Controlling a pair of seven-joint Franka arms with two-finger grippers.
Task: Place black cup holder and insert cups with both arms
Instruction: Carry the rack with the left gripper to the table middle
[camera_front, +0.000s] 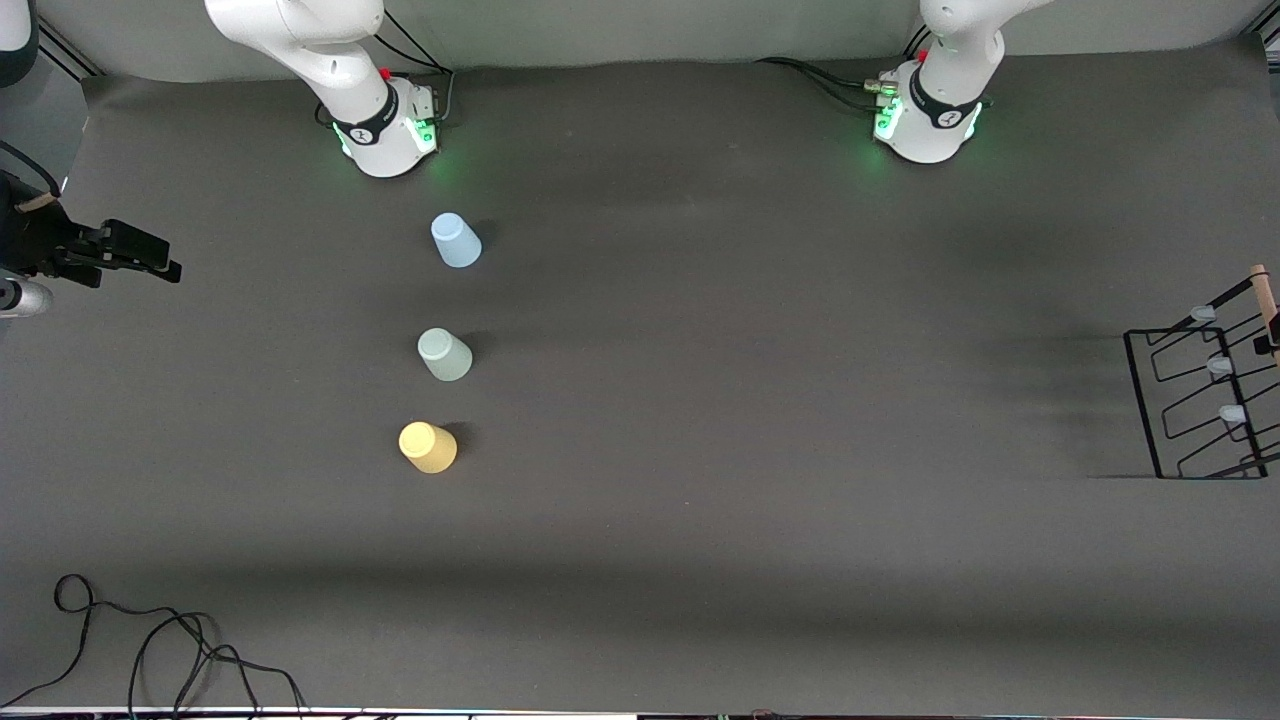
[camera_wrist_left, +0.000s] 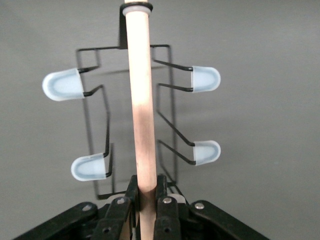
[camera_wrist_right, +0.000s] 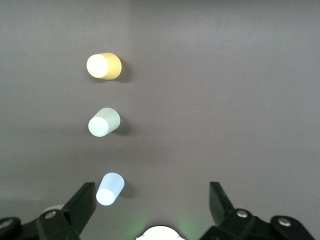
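From the front I see the rack (camera_front: 1205, 400) at the left arm's end of the table, and three upturned cups (camera_front: 444, 355) in a row.

My left wrist view shows what the front hides: the left gripper (camera_wrist_left: 148, 200) clenched on the rack's wooden handle (camera_wrist_left: 142, 100).

My right wrist view shows the right gripper (camera_wrist_right: 152, 207) spread wide above the cups, the blue cup (camera_wrist_right: 110, 188) closest to it.

Left hand on the rack's handle

The left hand (camera_wrist_left: 147, 202) is clamped on the light wooden rod (camera_wrist_left: 141, 110) of the black cup holder (camera_wrist_left: 167, 115); four pale blue prong tips (camera_wrist_left: 206, 79) stick out, two each side of the rod, above the grey worktop (camera_wrist_left: 270, 125).
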